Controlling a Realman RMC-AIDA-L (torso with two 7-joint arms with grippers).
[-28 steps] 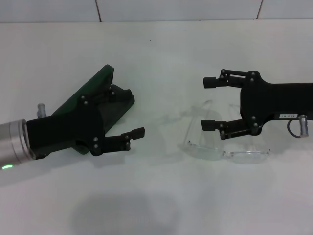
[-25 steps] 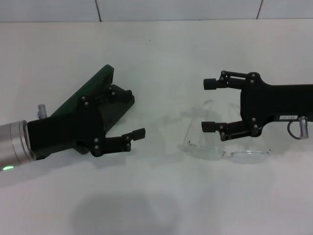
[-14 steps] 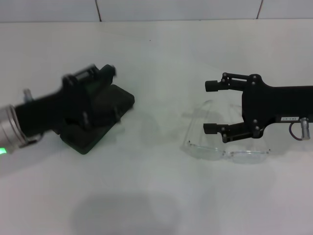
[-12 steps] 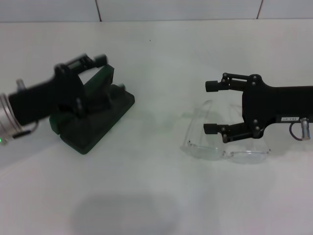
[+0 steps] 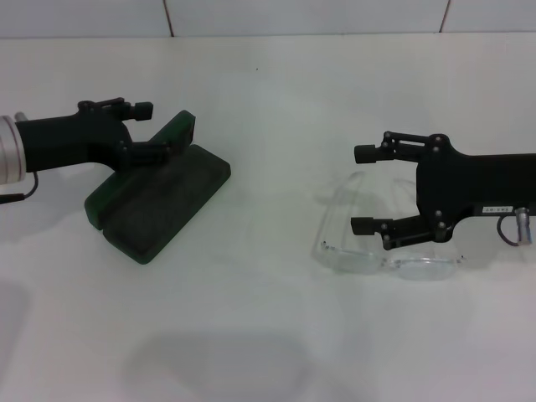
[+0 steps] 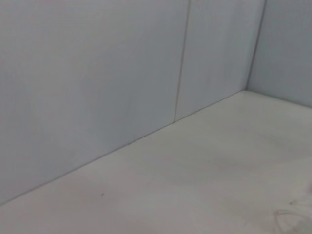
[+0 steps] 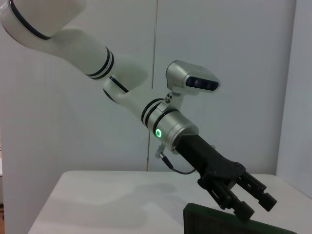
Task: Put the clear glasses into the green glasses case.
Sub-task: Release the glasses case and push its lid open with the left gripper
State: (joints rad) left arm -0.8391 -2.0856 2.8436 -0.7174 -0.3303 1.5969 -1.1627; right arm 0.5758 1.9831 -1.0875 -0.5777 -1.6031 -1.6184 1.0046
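Observation:
The green glasses case (image 5: 159, 197) lies open at the left of the table, with its lid (image 5: 180, 126) standing up along the far-left side. My left gripper (image 5: 149, 130) is open at the lid's upper end, one finger on each side of its edge. The right wrist view shows that same left gripper (image 7: 253, 204) just above the lid's top edge (image 7: 219, 219). The clear glasses (image 5: 389, 255) lie on the table at the right, their arms pointing away from me. My right gripper (image 5: 363, 189) hovers open over them, empty.
The white table (image 5: 268, 318) meets a tiled wall (image 5: 301, 15) at the back. The white left arm (image 7: 126, 78) reaches in from the left. In the left wrist view I see the wall, tabletop and part of the clear glasses at the lower right.
My left gripper has swung from the near side of the case back to its lid's far end. The right gripper has sunk slightly towards the glasses.

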